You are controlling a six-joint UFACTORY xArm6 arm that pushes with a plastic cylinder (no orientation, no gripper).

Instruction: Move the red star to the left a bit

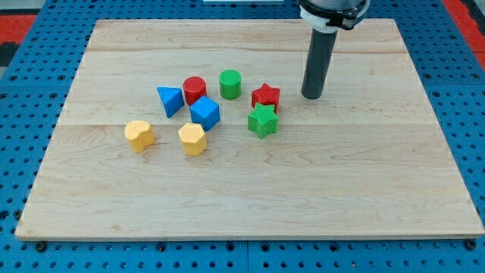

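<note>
currently on the wooden board (364, 197), eight small blocks, clustered left of centre.

item, task piece: red star (266, 95), lying flat, at the cluster's right end. green star (263, 120) just below it, touching or nearly so; cannot tell which. green cylinder (230, 83) near, to its upper left.

item, others: red cylinder (195, 89); blue triangle (170, 100); blue cube (204, 113); two yellow blocks, one a rough hexagon (192, 139), one a rounded shape (139, 135), towards the view's bottom left.

item, tool: my tip (312, 96), a plain rod end, no jaws, holding nothing; it stands just right of the red star, apart from it by a small gap, about level with it.

handling, judged: small rigid piece, likely light and free to slide on smooth wood; no grasp possible, only a push. contact best on its right-hand side, in line with its middle; an off-centre touch on a point would likely spin it. risk: drag on the green star, or overshoot into the green cylinder.
</note>
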